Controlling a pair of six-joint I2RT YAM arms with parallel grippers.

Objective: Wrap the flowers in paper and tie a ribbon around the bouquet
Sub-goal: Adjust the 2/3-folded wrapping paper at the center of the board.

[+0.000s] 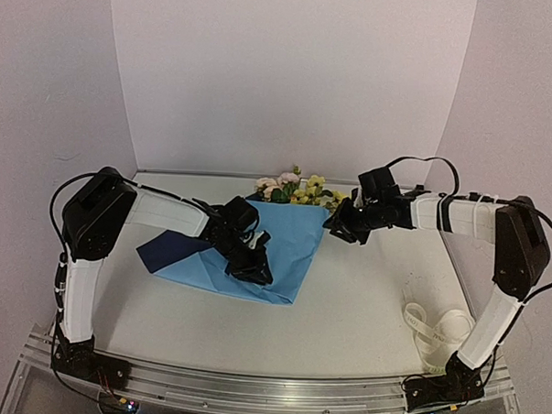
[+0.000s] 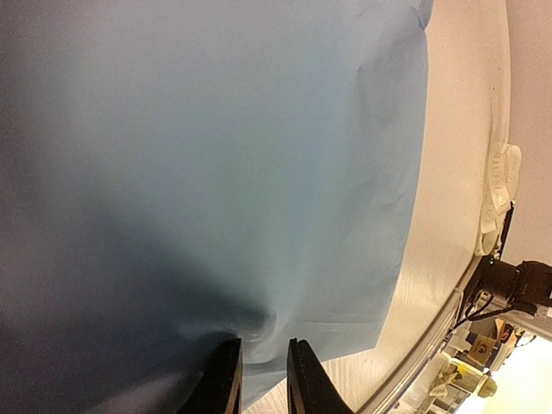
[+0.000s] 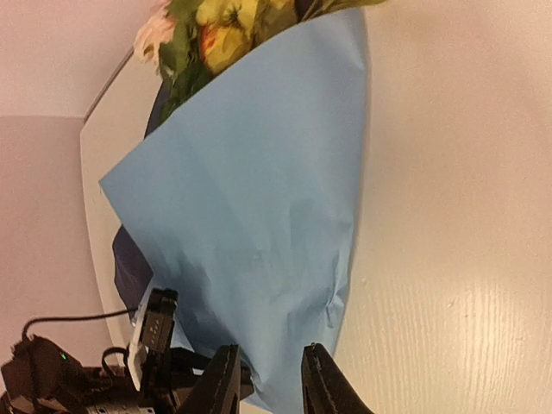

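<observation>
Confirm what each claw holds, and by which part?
Cannot tell. Left claw sits at an edge of the bright blue paper sheet, right claw at its corner; jaws slightly parted.

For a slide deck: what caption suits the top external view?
Left gripper and right gripper at the folded paper, flowers poking out its far end, ribbon loose by the right arm.

The top camera looks down from above and behind the arm bases toward the back wall, far enough off to hold the whole table [image 1: 364, 293], with the paper [image 1: 288, 249] left of centre and the flowers [image 1: 295, 185] at its 12 o'clock. The left wrist camera hangs very near that paper, which fills its frame, with its own fingers [image 2: 226, 379] at 6 o'clock and the ribbon [image 2: 500, 185] at 3 o'clock. The right wrist camera sits farther back, sharing the same sheet, with blossoms at 12 o'clock.
</observation>
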